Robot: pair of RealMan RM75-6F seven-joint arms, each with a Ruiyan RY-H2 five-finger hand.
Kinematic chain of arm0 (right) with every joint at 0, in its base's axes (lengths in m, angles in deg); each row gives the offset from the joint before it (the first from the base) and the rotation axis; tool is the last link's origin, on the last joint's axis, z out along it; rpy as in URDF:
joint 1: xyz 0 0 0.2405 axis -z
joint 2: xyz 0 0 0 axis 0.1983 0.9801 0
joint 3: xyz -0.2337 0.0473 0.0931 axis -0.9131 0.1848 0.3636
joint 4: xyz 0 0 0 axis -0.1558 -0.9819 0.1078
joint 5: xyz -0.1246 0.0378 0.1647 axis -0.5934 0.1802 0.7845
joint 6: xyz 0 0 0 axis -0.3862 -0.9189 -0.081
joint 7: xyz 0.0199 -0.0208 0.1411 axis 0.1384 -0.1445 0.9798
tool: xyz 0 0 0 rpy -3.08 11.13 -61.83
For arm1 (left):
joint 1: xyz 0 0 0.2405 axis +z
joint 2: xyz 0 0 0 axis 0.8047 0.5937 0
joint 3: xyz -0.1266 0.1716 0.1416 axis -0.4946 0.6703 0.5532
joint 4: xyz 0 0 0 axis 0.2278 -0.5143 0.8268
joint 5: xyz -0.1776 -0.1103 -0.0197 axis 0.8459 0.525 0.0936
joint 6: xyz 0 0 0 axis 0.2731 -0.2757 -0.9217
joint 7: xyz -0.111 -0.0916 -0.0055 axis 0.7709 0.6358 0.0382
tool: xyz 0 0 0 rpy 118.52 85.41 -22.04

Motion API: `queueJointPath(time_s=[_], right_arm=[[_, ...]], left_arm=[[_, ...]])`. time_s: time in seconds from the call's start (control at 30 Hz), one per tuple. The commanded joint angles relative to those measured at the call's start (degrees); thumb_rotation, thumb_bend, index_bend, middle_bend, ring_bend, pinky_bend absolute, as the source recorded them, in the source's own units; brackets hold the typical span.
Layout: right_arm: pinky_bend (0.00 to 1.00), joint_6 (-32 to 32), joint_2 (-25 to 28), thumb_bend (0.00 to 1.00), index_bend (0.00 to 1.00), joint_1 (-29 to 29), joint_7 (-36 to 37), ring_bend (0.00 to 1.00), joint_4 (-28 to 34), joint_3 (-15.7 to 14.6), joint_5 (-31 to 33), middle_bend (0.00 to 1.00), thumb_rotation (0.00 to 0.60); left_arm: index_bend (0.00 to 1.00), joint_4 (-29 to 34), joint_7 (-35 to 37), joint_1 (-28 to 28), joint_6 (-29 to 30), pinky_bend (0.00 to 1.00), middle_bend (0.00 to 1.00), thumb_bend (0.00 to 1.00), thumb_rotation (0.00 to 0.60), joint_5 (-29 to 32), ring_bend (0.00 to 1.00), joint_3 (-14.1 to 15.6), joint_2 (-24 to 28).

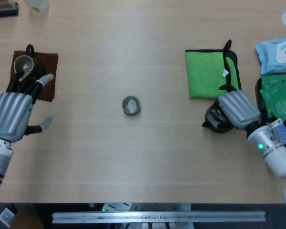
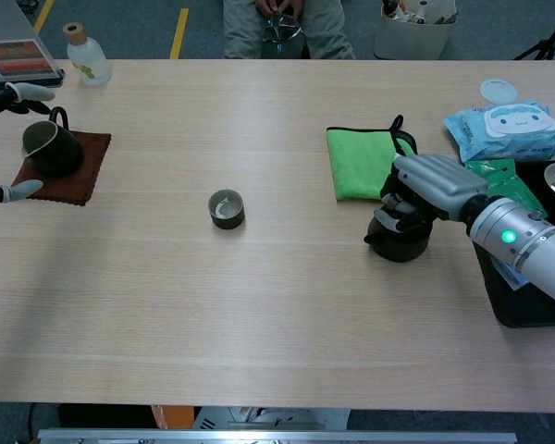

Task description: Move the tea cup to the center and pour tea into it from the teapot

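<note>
The small grey tea cup [image 1: 131, 105] [image 2: 227, 208] stands upright near the table's middle, with a pale glint inside. The black teapot [image 1: 215, 123] [image 2: 400, 240] sits on the table just in front of the green cloth's near right corner. My right hand [image 1: 237, 109] [image 2: 432, 176] grips the teapot from above and hides its top. Far left, my left hand [image 1: 12, 113] [image 2: 11, 92] is spread open beside a dark pitcher [image 1: 25, 64] [image 2: 49, 148] on a brown mat [image 1: 48, 76] [image 2: 83, 171], holding nothing.
A green cloth [image 1: 205, 71] [image 2: 359, 159] lies behind the teapot. At the right edge are a wipes pack [image 1: 279, 50] [image 2: 504, 129], green packets [image 1: 279, 98], a black tray [image 2: 516, 310] and a white lid [image 2: 498, 90]. A bottle [image 2: 84, 57] stands far left.
</note>
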Motion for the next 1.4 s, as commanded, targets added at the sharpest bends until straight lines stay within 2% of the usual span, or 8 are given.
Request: queueJointPath(time_s=[0.03,0.37,0.67,1.03,1.4], right_arm=[[0.19,0.14,-0.11,0.39,0.93,0.24,-0.03,0.80,-0.07,0.19,0.01,0.89,0.600],[0.18,1.23,0.02,0.39,0.89,0.88,-1.56,0.73,0.03,0.48,0.22,0.84,0.600],[0.15,1.56,0.35,0.39,0.77,1.54,-1.36,0.60,0.56,0.57,-0.66,0.71,0.600],[0.12,1.17,0.48,0.39,0.57,2.64,1.49,0.38,0.51,0.92,-2.46,0.49,0.600],[0.08,0.95,1.09,0.36,0.49,3.23,3.83,0.28,0.53,1.65,-3.67,0.40,0.600]], left_arm=[[0.10,-0.13,0.07,-0.06,-0.11,0.07,0.20,0.25,0.600,0.07,0.17,0.02,-0.06],[0.10,-0.10,0.31,-0.20,-0.47,0.07,0.20,0.25,0.600,0.10,0.17,0.26,-0.04],[0.10,0.00,0.37,-0.33,-0.55,0.07,0.20,0.25,0.600,-0.10,0.17,0.38,0.00],[0.10,-0.14,0.27,-0.71,-0.78,0.07,0.20,0.25,0.600,-0.24,0.17,0.30,-0.38],[0.10,-0.46,0.18,-0.88,-1.01,0.07,0.20,0.25,0.600,0.17,0.17,0.32,-0.71]])
